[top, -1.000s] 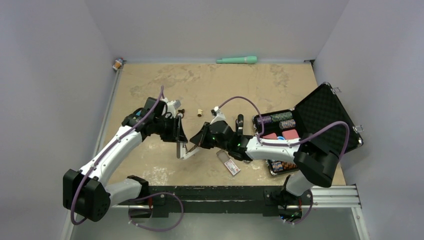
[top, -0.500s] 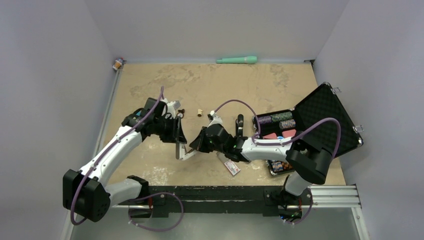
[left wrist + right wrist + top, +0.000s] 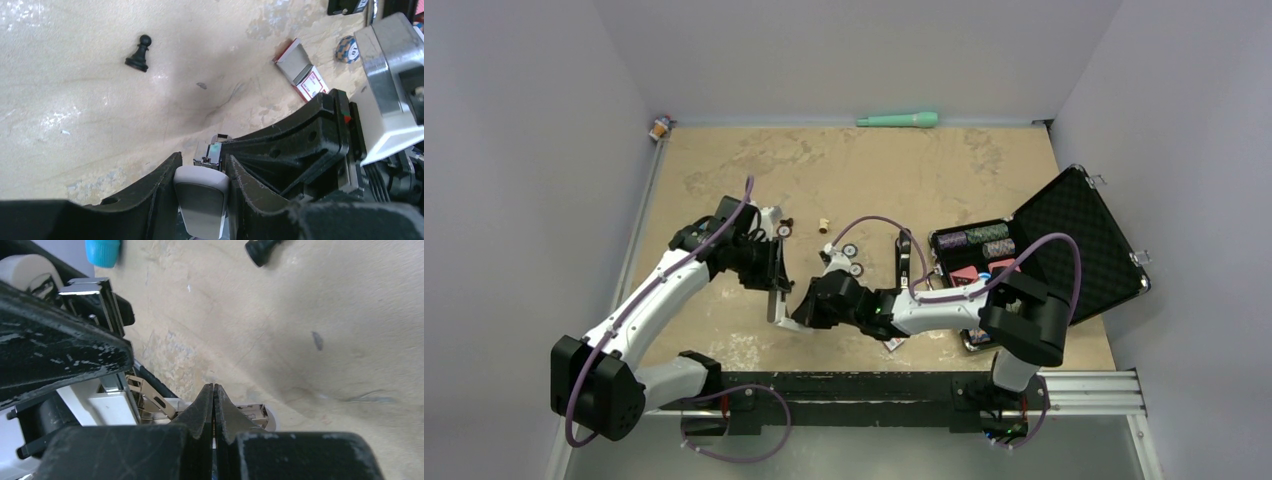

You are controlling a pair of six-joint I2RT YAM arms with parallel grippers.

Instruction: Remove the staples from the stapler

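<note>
- My left gripper [image 3: 202, 167] is partly spread and pinching the stapler [image 3: 200, 202]. The stapler's rounded pale end is squeezed between the two fingers.
- My right gripper [image 3: 213, 390] has its fingers pressed flat together with nothing between them. The tips sit right at the stapler's silvery metal insides, but I cannot tell whether they touch it.
- From above, the two grippers meet nose to nose just left of the table's [image 3: 874, 170] middle, toward the near side, with the stapler between them.
- At the gripped end the stapler looks white and grey. A short silvery metal channel with a dab of green pokes out past my left fingers. The right wrist view shows bent metal tabs beside white plastic.
- A black chess pawn [image 3: 140, 52] is on the table farther out, well apart from the stapler.
- A small red-and-white box [image 3: 300, 75] lies open beside my right gripper.
- An open black case [image 3: 1064, 240] holding poker chips sits at the right.
- A green tube [image 3: 899, 120] lies along the far edge.
</note>
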